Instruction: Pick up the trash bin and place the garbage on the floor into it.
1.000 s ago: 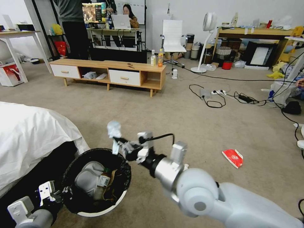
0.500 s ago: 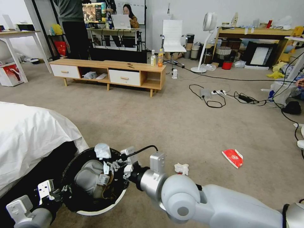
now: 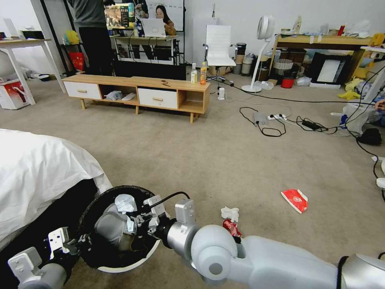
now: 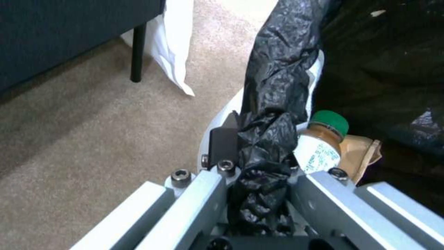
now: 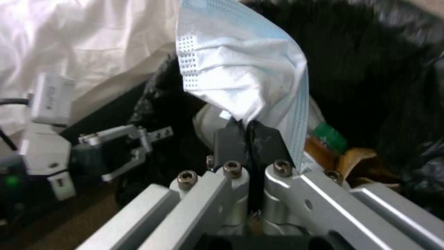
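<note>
The trash bin (image 3: pixel 132 263), white with a black bag, sits low at my left beside the bed. My left gripper (image 3: pixel 80 241) is shut on its bag-covered rim (image 4: pixel 277 69). Inside lie a green-capped bottle (image 4: pixel 329 121) and a brown paper bag (image 4: pixel 365 152). My right gripper (image 3: pixel 136 218) reaches over the bin's opening, shut on a white pleated face mask (image 5: pixel 245 80) (image 3: pixel 124 202) that hangs above the black bag (image 5: pixel 370 69). More garbage lies on the carpet: a white tissue (image 3: pixel 230 213), a crushed red can (image 3: pixel 231 227) and a red packet (image 3: pixel 294 200).
A bed with a white sheet (image 3: pixel 40 168) stands close on the left. Far ahead is a low wooden cabinet (image 3: pixel 140 94) with two upright bottles (image 3: pixel 198 73). Cables and a power strip (image 3: pixel 276 118) cross the carpet at the right, near a standing fan (image 3: pixel 262 52).
My right gripper has come down and to the left with the mask, from above the bin's far rim into its opening. The red can now shows past the arm.
</note>
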### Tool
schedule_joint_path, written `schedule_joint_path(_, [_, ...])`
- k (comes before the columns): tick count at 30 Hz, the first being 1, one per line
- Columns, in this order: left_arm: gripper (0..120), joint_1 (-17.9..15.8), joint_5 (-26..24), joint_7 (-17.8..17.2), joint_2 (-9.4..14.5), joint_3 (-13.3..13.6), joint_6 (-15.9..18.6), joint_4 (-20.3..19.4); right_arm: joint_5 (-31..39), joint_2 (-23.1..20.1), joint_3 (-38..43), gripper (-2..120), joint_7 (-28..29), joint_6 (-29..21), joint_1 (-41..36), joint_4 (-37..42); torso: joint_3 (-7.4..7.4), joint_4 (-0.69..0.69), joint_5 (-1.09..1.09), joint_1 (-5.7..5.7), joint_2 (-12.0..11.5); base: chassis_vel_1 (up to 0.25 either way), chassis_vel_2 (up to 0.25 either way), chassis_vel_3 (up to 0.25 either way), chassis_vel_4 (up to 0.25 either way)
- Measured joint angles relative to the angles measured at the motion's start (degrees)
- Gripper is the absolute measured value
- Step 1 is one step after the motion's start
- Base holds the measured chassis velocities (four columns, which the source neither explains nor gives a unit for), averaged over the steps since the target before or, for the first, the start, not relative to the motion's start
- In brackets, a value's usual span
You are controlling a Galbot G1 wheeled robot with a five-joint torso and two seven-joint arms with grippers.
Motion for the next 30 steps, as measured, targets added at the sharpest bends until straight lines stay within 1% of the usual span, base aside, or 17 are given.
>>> schedule_joint_path(2, [1, -0.01, -0.01, 0.01, 0.0, 0.01, 0.0, -0.01, -0.22, 0.81, -0.32, 0, 0.34, -0.13, -0.55, -0.92, 0.0, 0.0, 0.0, 0.0, 0.0, 0.0, 0.0, 0.0, 0.0])
schedule_joint_path(7, [1, -0.08, -0.04, 0.02, 0.04, 0.01, 0.0, 0.02, -0.73, 1.09, -0.52, 0, 0.69, -0.26, -1.28, -1.85, 0.0, 0.0, 0.0, 0.0, 0.0, 0.0, 0.0, 0.0, 0.0])
schedule_joint_path(13, [1, -0.18, -0.05, 0.05, 0.0, 0.14, 0.0, 0.42, -1.55, -0.27, -0.5, 0, 1.06, -0.67, -2.56, -2.26, 0.0, 0.0, 0.0, 0.0, 0.0, 0.0, 0.0, 0.0, 0.0])
schedule_joint_path(15, [1, -0.24, 0.0, 0.09, -0.05, 0.24, 0.0, 0.57, -1.73, -0.71, -0.42, 4, 1.07, -0.78, -2.87, -2.08, 0.0, -0.01, 0.0, 0.0, 0.0, 0.0, 0.0, 0.0, 0.0])
schedule_joint_path(16, [1, -0.24, 0.0, 0.09, -0.05, 0.24, 0.0, 0.57, -1.73, -0.71, -0.42, 4, 1.07, -0.78, -2.87, -2.08, 0.0, -0.01, 0.0, 0.0, 0.0, 0.0, 0.0, 0.0, 0.0])
schedule_joint_path(17, [1, -0.34, 0.07, 0.11, -0.11, 0.29, 0.0, 0.71, -1.94, -1.06, -0.26, 14, 1.08, -0.87, -3.18, -1.82, 0.0, 0.0, 0.0, 0.0, 0.0, 0.0, 0.0, 0.0, 0.0])
schedule_joint_path(18, [1, -0.37, 0.13, 0.14, -0.18, 0.3, 0.0, 0.9, -2.23, -1.62, 0.03, 21, 1.07, -0.99, -3.54, -1.53, 0.0, 0.0, 0.01, 0.0, 0.0, 0.0, 0.0, 0.0, 0.0])
schedule_joint_path(19, [1, -0.37, 0.13, 0.14, -0.18, 0.3, 0.0, 0.9, -2.23, -1.62, 0.03, 21, 1.07, -0.99, -3.54, -1.53, 0.0, 0.0, 0.01, 0.0, 0.0, 0.0, 0.0, 0.0, 0.0])
schedule_joint_path(21, [1, -0.38, 0.26, 0.19, -0.3, 0.32, 0.0, 1.19, -2.29, -2.22, 0.43, 30, 1.05, -1.17, -3.87, -1.08, 0.0, 0.0, 0.0, 0.0, 0.0, 0.0, 0.0, 0.0, 0.0])
schedule_joint_path(22, [1, -0.38, 0.26, 0.19, -0.3, 0.32, 0.0, 1.19, -2.29, -2.22, 0.43, 30, 1.05, -1.17, -3.87, -1.08, 0.0, 0.0, 0.0, 0.0, 0.0, 0.0, 0.0, 0.0, 0.0])
schedule_joint_path(24, [1, -0.39, 0.3, 0.28, -0.34, 0.37, 0.01, 1.33, -2.6, -2.68, 0.69, 42, 0.87, -1.19, -4.35, -0.73, 0.0, 0.0, 0.01, 0.0, 0.0, 0.0, 0.0, 0.0, 0.0])
schedule_joint_path(25, [1, -0.39, 0.3, 0.28, -0.34, 0.37, 0.01, 1.33, -2.6, -2.68, 0.69, 42, 0.87, -1.19, -4.35, -0.73, 0.0, 0.0, 0.01, 0.0, 0.0, 0.0, 0.0, 0.0, 0.0])
schedule_joint_path(27, [1, -0.43, 0.36, 0.27, -0.21, 0.36, 0.02, 1.44, -2.88, -3.16, 1.12, 53, 0.82, -1.19, -4.75, -0.43, 0.0, 0.0, 0.0, 0.0, 0.0, 0.0, 0.0, 0.0, 0.0])
schedule_joint_path(28, [1, -0.43, 0.36, 0.27, -0.21, 0.36, 0.02, 1.44, -2.88, -3.16, 1.12, 53, 0.82, -1.19, -4.75, -0.43, 0.0, 0.0, 0.0, 0.0, 0.0, 0.0, 0.0, 0.0, 0.0])
schedule_joint_path(29, [1, -0.45, 0.36, 0.27, -0.17, 0.35, 0.01, 1.49, -2.89, -3.27, 1.28, 56, 0.8, -1.19, -4.81, -0.37, 0.0, 0.0, 0.01, 0.0, 0.0, 0.0, 0.0, 0.0, 0.0])
schedule_joint_path(30, [1, -0.46, 0.35, 0.28, -0.16, 0.35, 0.01, 1.54, -2.93, -3.41, 1.45, 62, 0.76, -1.19, -4.87, -0.28, 0.0, 0.0, 0.01, 0.0, 0.0, 0.0, 0.0, 0.0, 0.0])
